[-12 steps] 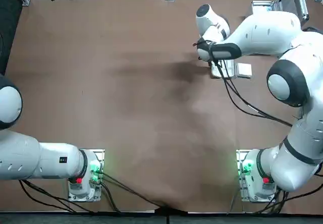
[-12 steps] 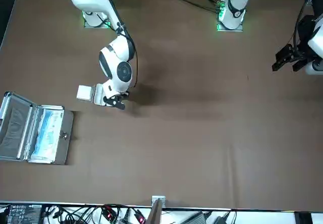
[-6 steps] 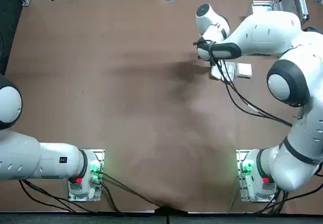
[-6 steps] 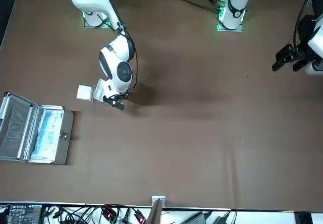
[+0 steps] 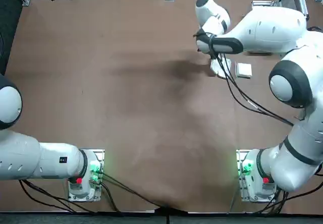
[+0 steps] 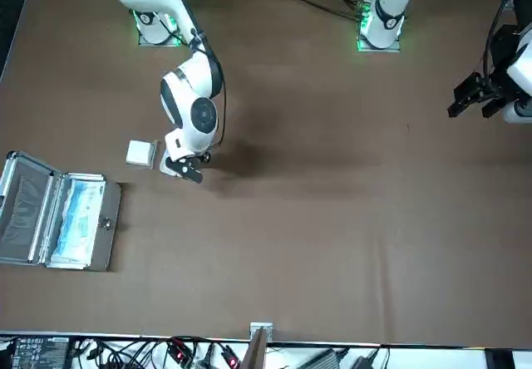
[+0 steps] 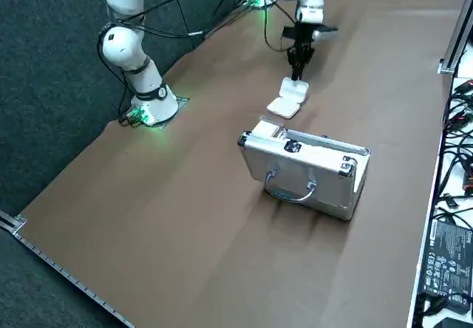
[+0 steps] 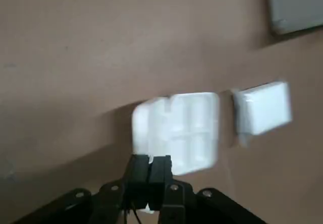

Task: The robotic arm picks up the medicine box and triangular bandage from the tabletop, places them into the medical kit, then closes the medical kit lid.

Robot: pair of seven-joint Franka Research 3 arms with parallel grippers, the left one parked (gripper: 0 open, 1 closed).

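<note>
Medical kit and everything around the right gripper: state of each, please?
Medical kit: open, blue-and-white contents inside.
Medical kit lid: swung open, not closed.
Larger white item: outside the kit.
Smaller white item: lying on the table.
Right gripper: at the larger item's edge; grip unclear.

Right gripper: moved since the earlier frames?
Yes, slightly. In the front view the right gripper has shifted a little toward the medical kit, down and left in that picture; the kit sits where it was.
</note>
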